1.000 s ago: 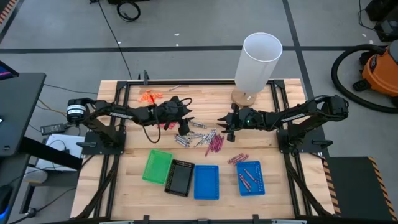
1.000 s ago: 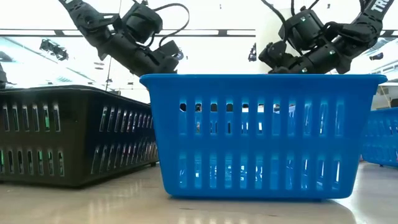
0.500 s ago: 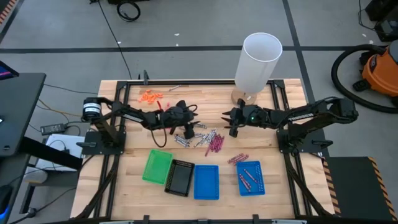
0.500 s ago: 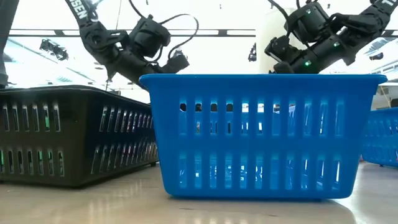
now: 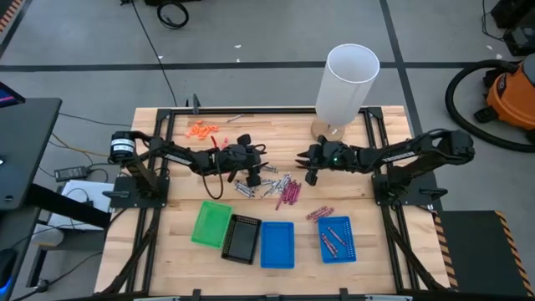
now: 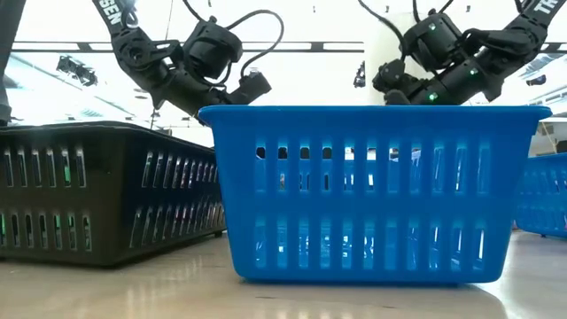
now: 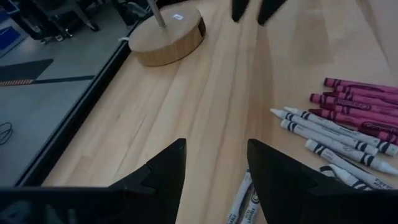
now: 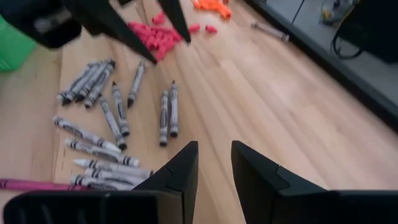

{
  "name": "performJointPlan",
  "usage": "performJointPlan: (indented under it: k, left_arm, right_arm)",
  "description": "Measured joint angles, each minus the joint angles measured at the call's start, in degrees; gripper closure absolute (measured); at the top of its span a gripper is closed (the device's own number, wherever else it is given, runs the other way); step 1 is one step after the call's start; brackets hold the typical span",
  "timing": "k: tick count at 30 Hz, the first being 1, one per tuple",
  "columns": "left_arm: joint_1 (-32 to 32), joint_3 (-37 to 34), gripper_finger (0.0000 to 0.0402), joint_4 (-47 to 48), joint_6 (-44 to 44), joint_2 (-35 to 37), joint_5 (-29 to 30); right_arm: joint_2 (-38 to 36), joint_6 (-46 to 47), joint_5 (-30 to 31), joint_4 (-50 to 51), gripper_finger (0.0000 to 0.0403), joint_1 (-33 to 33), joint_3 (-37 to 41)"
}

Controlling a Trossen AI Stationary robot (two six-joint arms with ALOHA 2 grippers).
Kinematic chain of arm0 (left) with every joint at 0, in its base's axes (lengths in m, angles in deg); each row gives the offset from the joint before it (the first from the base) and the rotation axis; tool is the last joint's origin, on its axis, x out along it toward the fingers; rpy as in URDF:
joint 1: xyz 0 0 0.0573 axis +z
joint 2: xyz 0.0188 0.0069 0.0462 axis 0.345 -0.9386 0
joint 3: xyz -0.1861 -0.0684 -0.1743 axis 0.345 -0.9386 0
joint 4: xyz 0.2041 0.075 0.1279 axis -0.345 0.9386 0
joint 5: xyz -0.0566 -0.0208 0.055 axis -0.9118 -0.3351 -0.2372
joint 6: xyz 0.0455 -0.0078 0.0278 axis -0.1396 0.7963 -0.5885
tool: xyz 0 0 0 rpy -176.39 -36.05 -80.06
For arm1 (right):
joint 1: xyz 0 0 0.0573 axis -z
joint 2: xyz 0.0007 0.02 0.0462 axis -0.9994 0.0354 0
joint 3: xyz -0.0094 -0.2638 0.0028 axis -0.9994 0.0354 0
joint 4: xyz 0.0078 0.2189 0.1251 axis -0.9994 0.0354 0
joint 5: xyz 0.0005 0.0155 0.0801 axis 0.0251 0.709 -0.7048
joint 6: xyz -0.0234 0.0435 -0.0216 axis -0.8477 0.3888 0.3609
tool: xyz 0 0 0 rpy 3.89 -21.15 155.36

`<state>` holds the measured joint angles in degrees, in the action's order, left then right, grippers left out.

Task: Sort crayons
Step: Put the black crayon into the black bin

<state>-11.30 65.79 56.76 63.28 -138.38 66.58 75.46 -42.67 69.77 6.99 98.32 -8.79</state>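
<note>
Silvery-grey crayons [image 5: 266,182] and maroon crayons [image 5: 288,194] lie loose in a pile at the table's middle. They also show in the left wrist view [image 7: 336,134] and the right wrist view [image 8: 106,118]. A few more maroon crayons [image 5: 319,213] lie nearer, and some lie in the right blue tray [image 5: 337,239]. My left gripper [image 5: 259,160] is open and empty above the pile's far left side. My right gripper [image 5: 303,167] is open and empty above the pile's far right side, facing the left one.
Green [image 5: 211,223], black [image 5: 242,238] and blue [image 5: 277,244] trays stand in a row near the front. A white cylinder [image 5: 347,84] on a round wooden base [image 7: 168,37] stands at the far edge. Orange bits [image 5: 201,130] and pinkish-red bits [image 8: 161,34] lie far left.
My left gripper has gone a little toward the table's right edge, closer to the crayon pile. My right gripper has drawn slightly toward the right edge and come back. The crayons have not moved.
</note>
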Motion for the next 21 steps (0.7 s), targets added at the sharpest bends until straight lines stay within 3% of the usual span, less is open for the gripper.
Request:
performJointPlan:
  k: [4, 9, 21]
  left_arm:
    - [0.0, 0.2, 0.0221, 2.2, -0.6, 0.0, -0.5]
    - [0.9, 3.8, 0.0227, 8.6, 0.8, -1.4, -7.0]
    - [1.9, 16.3, 0.0258, 26.7, -2.9, -11.9, -7.1]
  right_arm:
    - [1.8, 1.8, -1.5, 0.5, 0.0298, -0.1, 0.0]
    - [1.5, 2.3, -2.5, 3.2, 0.0298, -0.4, 0.0]
    - [1.6, -1.4, -5.7, 2.1, 0.0298, -2.8, 0.0]
